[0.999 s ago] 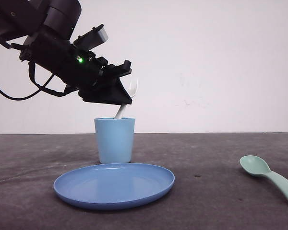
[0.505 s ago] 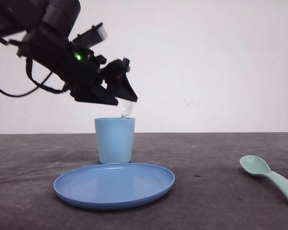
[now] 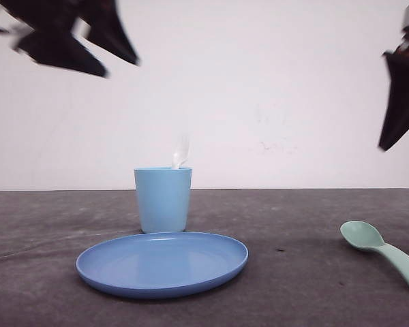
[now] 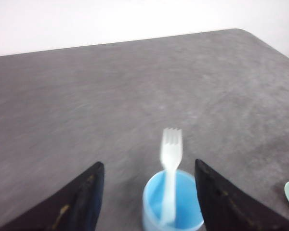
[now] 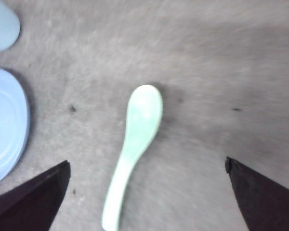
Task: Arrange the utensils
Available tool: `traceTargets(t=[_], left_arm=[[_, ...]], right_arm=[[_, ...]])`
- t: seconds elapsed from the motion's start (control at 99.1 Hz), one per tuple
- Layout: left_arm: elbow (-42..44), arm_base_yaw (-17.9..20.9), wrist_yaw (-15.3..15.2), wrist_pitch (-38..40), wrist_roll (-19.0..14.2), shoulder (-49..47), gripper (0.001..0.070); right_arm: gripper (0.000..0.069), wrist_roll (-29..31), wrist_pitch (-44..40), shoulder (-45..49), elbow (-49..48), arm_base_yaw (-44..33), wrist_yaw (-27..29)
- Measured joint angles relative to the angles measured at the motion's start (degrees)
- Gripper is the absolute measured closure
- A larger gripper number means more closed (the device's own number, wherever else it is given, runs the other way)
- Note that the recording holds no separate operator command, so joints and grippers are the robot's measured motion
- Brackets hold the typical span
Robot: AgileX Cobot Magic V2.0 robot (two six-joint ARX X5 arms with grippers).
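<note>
The white fork (image 3: 180, 152) stands handle-down in the light blue cup (image 3: 163, 199), tines up, free of any grip. My left gripper (image 3: 120, 67) is high at the upper left, blurred, well above the cup. In the left wrist view its fingers stand wide apart, open and empty (image 4: 148, 163), with the fork (image 4: 171, 159) and cup (image 4: 173, 204) below. The mint-green spoon (image 3: 385, 252) lies flat on the table at the right. My right gripper (image 3: 388, 139) hangs above it, open (image 5: 147, 163), with the spoon (image 5: 135, 139) between and below its fingers.
A round blue plate (image 3: 162, 262) lies in front of the cup, and its rim (image 5: 5, 125) shows beside the spoon in the right wrist view. The table is dark grey, with a white wall behind.
My left gripper has let go of the fork in the cup and risen up and to the left. My right gripper has come into view above the spoon.
</note>
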Motion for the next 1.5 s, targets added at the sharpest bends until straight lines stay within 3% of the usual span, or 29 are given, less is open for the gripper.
traceTargets(t=[0.232,0.414,0.727,0.807,0.979,1.12,1.332,1.504], left_arm=[[0.00,8.24,-0.20,-15.96,-0.63,-11.37,0.0352],[0.00,13.38,-0.26,-24.24,-0.39,-16.79,0.0352],[0.00,15.58,-0.39,-27.74,0.74,-20.13,0.0352],[0.00,15.58,-0.39,-27.80,0.85,-20.13,0.0352],[0.00,15.58,-0.39,-28.76,0.85,-20.13,0.0352],[0.00,15.58,-0.39,-29.00,0.85,-20.13,0.0352],[0.00,15.58,-0.39,-29.00,0.85,-20.13,0.0352],[0.00,15.58,-0.39,-29.00,0.85,-20.13,0.0352]], right_arm=[[0.0101,0.74,6.51,8.37,0.00,3.63,-0.02],[0.0122,1.16,10.38,13.86,0.00,5.01,-0.02],[0.0159,1.49,14.58,19.63,0.00,7.17,0.00],[0.0230,1.51,14.97,20.22,0.09,7.67,0.44],[0.0503,1.51,15.32,20.85,0.11,8.22,1.16],[0.0635,1.53,15.32,20.85,0.11,8.22,3.13],[0.0669,1.60,16.39,20.85,0.11,8.28,2.82],[0.0669,3.19,20.46,20.85,1.75,8.61,-4.94]])
